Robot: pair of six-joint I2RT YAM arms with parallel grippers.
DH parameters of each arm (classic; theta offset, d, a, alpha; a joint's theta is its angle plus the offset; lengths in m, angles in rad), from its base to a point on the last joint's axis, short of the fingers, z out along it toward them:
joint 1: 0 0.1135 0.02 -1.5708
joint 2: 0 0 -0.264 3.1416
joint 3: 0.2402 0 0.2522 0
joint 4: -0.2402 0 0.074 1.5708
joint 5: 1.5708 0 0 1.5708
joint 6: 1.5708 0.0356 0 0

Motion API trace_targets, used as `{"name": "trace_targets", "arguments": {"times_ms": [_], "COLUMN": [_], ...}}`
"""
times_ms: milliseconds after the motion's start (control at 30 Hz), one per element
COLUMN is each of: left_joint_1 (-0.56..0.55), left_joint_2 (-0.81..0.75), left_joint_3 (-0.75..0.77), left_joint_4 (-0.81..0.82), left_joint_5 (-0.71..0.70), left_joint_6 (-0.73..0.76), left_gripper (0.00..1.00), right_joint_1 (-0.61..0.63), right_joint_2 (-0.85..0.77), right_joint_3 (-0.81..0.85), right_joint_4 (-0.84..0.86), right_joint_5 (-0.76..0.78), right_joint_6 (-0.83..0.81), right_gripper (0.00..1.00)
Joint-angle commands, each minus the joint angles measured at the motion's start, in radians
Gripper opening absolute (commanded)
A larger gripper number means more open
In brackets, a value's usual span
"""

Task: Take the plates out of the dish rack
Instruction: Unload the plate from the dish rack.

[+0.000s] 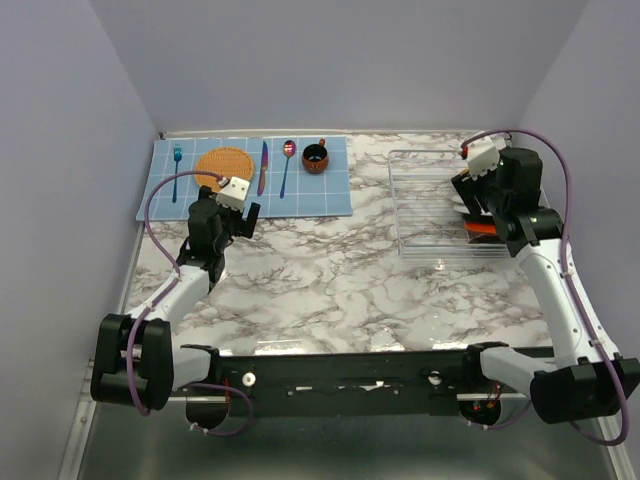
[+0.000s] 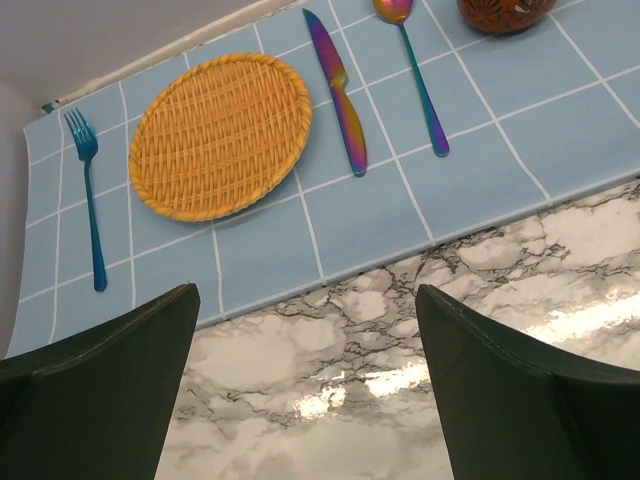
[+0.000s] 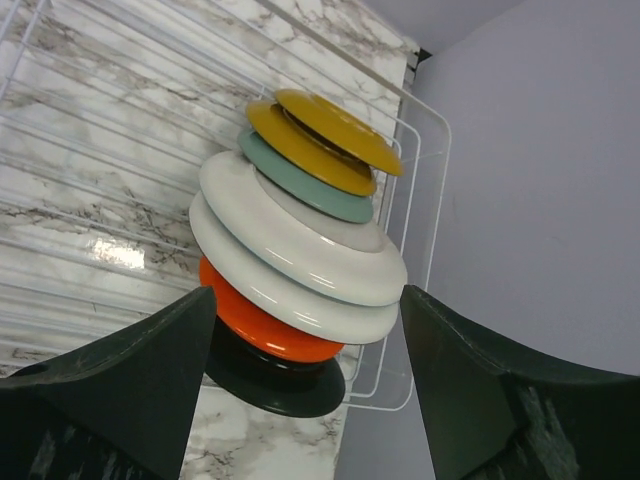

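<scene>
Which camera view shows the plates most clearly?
The right wrist view: the plates stand in a row in the dish rack, each rim visible. In the top external view the right arm hides most of them; only an orange-red edge and bits of others show. The left wrist view shows none.

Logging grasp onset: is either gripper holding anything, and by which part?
Nothing is held: left gripper open over the table; right gripper open above the plates in the dish rack, not closed on them.
</scene>
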Motion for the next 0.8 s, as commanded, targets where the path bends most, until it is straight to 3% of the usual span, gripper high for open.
{"name": "trace_targets", "arguments": {"times_ms": [0, 400, 767], "left_joint_1": [0.007, 0.007, 0.007], "left_joint_2": [0.017, 0.052, 0.061], "left_joint_3": [0.040, 0.026, 0.017], "left_joint_4": [-0.026, -0.013, 0.010], "left_joint_5": [0.020, 0.003, -0.012], "left_joint_6": [0.040, 0.081, 0.094], "left_gripper": [0.99, 0.98, 0.98], "right_joint_1": [-0.013, -0.018, -0.032], "right_joint_2": [0.079, 0.084, 0.108], "right_joint_3": [0.007, -0.010, -0.174], "right_joint_4": [-0.060, -0.233, -0.125], "right_joint_5": [0.010, -0.017, 0.119], "right_joint_6": [-0.016, -0.197, -0.314], "right_gripper": [0.82, 0.68, 0.61]}}
